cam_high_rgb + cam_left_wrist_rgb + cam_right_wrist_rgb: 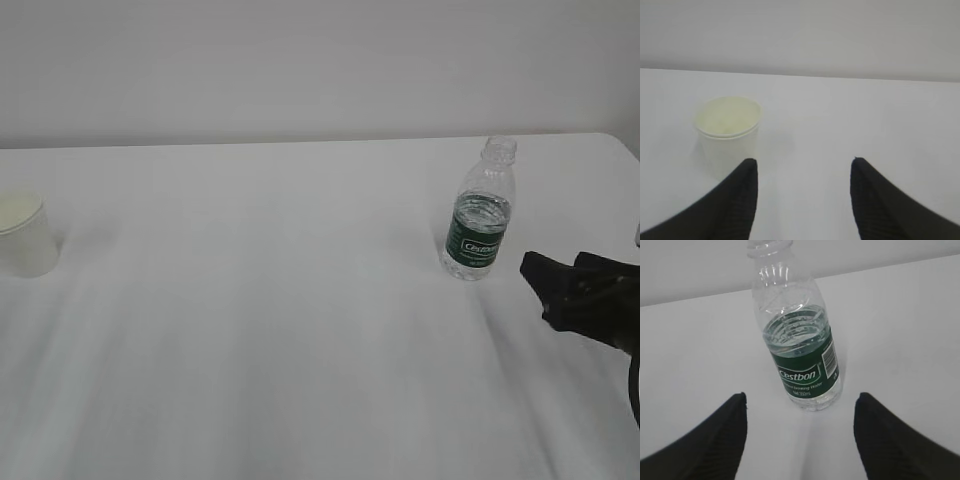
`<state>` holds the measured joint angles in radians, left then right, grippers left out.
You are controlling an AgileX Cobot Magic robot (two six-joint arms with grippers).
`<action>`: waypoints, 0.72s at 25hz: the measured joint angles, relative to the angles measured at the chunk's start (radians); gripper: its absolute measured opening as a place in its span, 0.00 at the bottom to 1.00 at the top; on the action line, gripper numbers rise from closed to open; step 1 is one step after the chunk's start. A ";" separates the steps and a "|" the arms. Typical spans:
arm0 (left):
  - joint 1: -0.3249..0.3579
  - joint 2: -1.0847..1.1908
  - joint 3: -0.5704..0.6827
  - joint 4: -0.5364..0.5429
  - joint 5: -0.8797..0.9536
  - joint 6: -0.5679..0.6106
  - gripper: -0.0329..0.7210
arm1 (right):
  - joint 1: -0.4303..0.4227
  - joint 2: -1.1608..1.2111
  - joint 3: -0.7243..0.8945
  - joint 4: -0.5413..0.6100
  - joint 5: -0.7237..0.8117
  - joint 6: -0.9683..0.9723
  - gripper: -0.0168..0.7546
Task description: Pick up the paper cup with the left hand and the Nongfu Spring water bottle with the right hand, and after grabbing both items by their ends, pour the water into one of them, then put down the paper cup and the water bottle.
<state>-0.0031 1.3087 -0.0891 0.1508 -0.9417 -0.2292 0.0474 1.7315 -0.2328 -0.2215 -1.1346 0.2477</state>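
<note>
Both arms are lining up for step 1, the pickups. The left hand, jaws apart and holding nothing, is facing the paper cup at its 11 o'clock. The right hand, jaws likewise apart, is facing the Cestbon water bottle (uncapped, about half full) at 12 o'clock. Next, I judge, each needs advancing, then closing.

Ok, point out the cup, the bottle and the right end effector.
cup (727,145), left wrist view, front of its wall.
bottle (802,375), right wrist view, on the green label.
right end effector (800,435), right wrist view, midway between its fingertips.
</note>
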 joint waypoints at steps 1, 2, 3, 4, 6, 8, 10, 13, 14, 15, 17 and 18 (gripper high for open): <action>0.000 0.017 0.006 0.012 -0.029 -0.002 0.60 | 0.000 0.000 -0.002 0.000 0.000 -0.010 0.71; 0.000 0.039 0.011 0.023 -0.062 -0.004 0.60 | 0.000 0.001 -0.002 -0.001 -0.002 -0.021 0.73; 0.000 0.062 0.016 0.039 -0.088 -0.005 0.60 | 0.000 0.001 -0.002 -0.001 -0.004 -0.029 0.76; 0.000 0.086 0.020 0.055 -0.117 -0.005 0.60 | 0.000 0.001 -0.002 -0.001 -0.004 -0.041 0.78; 0.000 0.133 0.031 0.083 -0.166 -0.006 0.60 | 0.000 0.001 -0.002 -0.002 -0.006 -0.059 0.81; 0.000 0.182 0.047 0.101 -0.190 -0.006 0.60 | 0.000 0.001 -0.002 -0.002 -0.006 -0.077 0.82; 0.000 0.232 0.059 0.110 -0.194 -0.006 0.60 | 0.000 0.001 -0.002 -0.002 -0.006 -0.093 0.82; 0.000 0.274 0.065 0.128 -0.196 -0.006 0.60 | 0.000 0.001 -0.002 -0.004 -0.006 -0.123 0.83; 0.000 0.278 0.065 0.133 -0.196 -0.007 0.60 | 0.000 0.001 -0.002 -0.004 -0.006 -0.127 0.83; 0.000 0.281 0.065 0.136 -0.196 -0.007 0.60 | 0.000 0.001 -0.004 -0.004 -0.006 -0.131 0.83; 0.000 0.281 0.065 0.138 -0.197 -0.007 0.60 | 0.000 0.001 -0.010 -0.004 -0.006 -0.141 0.83; 0.000 0.281 0.065 0.140 -0.198 -0.007 0.60 | 0.000 0.001 -0.015 -0.004 -0.006 -0.148 0.83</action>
<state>-0.0031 1.5896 -0.0237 0.2909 -1.1400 -0.2358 0.0474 1.7321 -0.2473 -0.2253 -1.1404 0.0999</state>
